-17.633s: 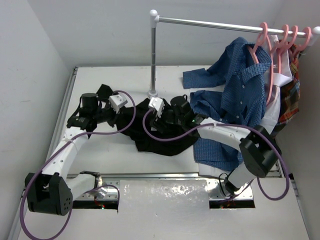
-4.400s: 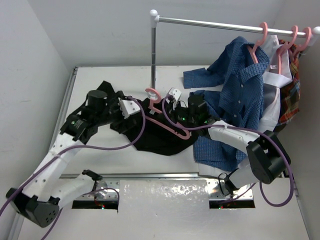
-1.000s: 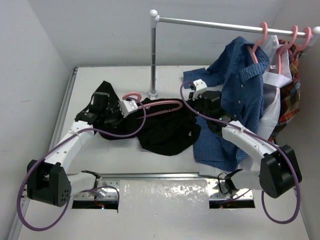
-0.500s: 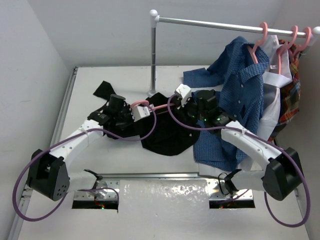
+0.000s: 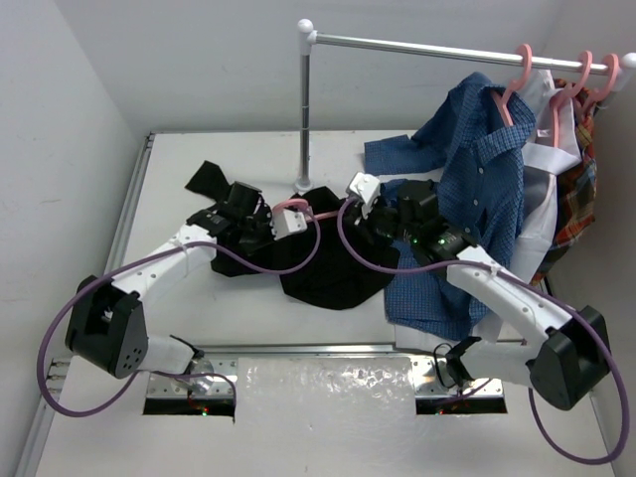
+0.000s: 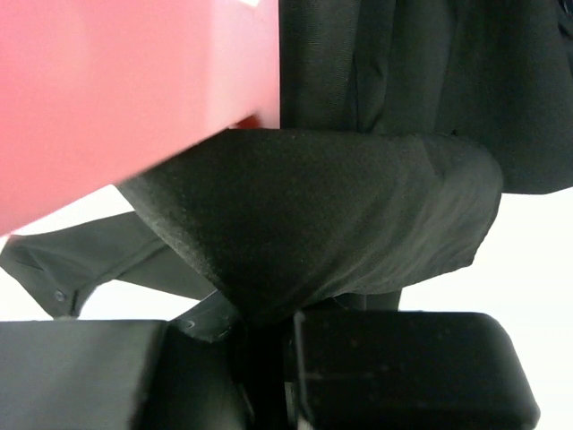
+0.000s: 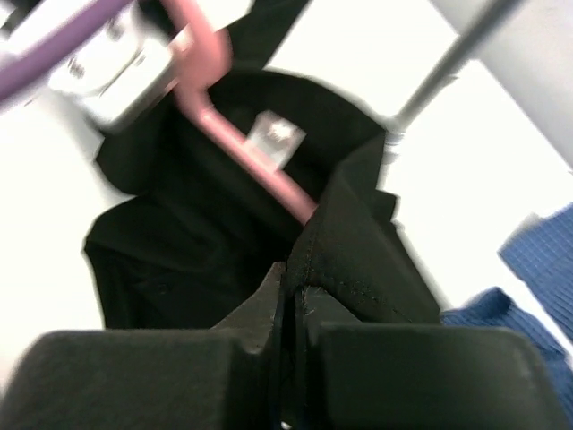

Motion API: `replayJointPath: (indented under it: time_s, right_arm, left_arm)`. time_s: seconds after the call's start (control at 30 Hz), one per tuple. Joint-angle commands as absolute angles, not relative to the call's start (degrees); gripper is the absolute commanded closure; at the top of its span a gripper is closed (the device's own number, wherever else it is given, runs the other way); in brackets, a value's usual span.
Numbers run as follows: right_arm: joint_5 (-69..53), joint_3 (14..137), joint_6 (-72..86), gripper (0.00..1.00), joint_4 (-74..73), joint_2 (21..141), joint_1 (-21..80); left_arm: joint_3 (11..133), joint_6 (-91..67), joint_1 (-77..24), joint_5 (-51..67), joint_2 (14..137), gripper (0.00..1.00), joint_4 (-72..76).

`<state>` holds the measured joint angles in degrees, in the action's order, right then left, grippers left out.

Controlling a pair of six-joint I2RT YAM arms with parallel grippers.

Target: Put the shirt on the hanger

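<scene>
Left claw clamps black shirt fabric, 9 o'clock; right claw pinches neck hem, 2 o'clock. Shirt at tabletop centre, pink hanger part-threaded through neck. Next: likely draw fabric over hanger's shoulder.

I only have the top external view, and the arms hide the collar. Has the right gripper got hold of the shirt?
Observer: Yes. In the right wrist view the right gripper is shut on a folded edge of the black shirt.
Operator: Where does the hanger run?
Observer: The pink hanger passes just beside the white label and disappears behind that pinched fold.
Operator: And the left side?
Observer: In the left wrist view the left gripper is shut on black shirt fabric, with the hanger a pink blur at the upper left.
</scene>
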<state>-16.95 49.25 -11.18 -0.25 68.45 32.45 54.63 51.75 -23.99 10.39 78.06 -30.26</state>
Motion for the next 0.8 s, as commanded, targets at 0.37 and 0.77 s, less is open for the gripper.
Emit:
replayJointPath:
  time_s: [0.37, 0.77]
  right_arm:
    - [-36.3, 48.8, -13.0, 0.47, 4.8, 63.5, 29.3]
    - [-41.6, 63.9, -21.4, 0.49, -7.3, 81.6, 29.6]
  left_arm:
    - [58.2, 53.7, -24.6, 17.2, 75.8, 1.00, -29.8]
    - [59.7, 55.3, -24.6, 19.2, 75.8, 1.00, -32.2]
